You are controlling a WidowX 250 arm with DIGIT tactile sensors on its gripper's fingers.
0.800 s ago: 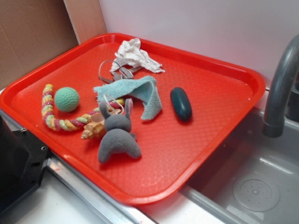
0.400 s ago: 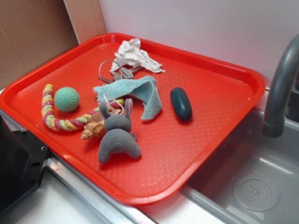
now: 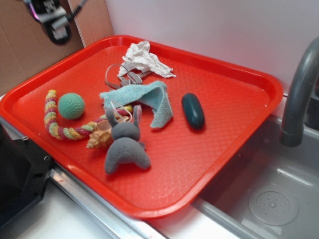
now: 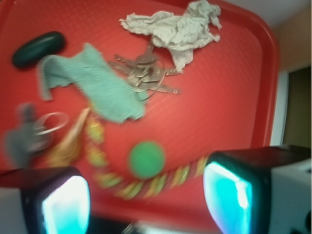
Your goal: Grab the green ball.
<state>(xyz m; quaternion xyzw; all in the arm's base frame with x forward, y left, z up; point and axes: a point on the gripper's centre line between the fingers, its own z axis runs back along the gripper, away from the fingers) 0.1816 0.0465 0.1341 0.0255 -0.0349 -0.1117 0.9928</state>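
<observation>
Tool: the tool (image 4: 146,195) is spread wide and holds nothing; in the wrist view its two fingers (image 4: 66,204) stand at the lower left and lower right with a broad gap between them. In the exterior view only part of it (image 3: 52,22) shows, high at the top left corner, well above the surface.

Green ball: the green ball (image 4: 146,159) lies below and ahead of the tool, almost centred in the gap between the fingers though a little toward the left one. In the exterior view it (image 3: 71,105) rests on the left part of the red tray (image 3: 234,84).

Closest neighbour: a striped rope toy (image 3: 55,122) curves round the ball on the side nearest the tool and looks to touch it or nearly so; in the wrist view the rope (image 4: 146,185) lies between the ball and the fingers.

Further off: a seashell (image 3: 99,138), a grey plush toy (image 3: 124,147), a teal cloth (image 3: 149,99), keys (image 3: 122,74), crumpled paper (image 3: 144,57) and a dark oblong capsule (image 3: 193,110) all sit beyond the ball, away from the tool.

Handling: by its knitted look the ball is probably light, soft and a bit springy, with a surface that grips well; it could roll if nudged on one side.

Where to hold: best across its middle, one finger on each side, clear of the rope.

Risk: a finger landing on the rope could push the ball aside.
</observation>
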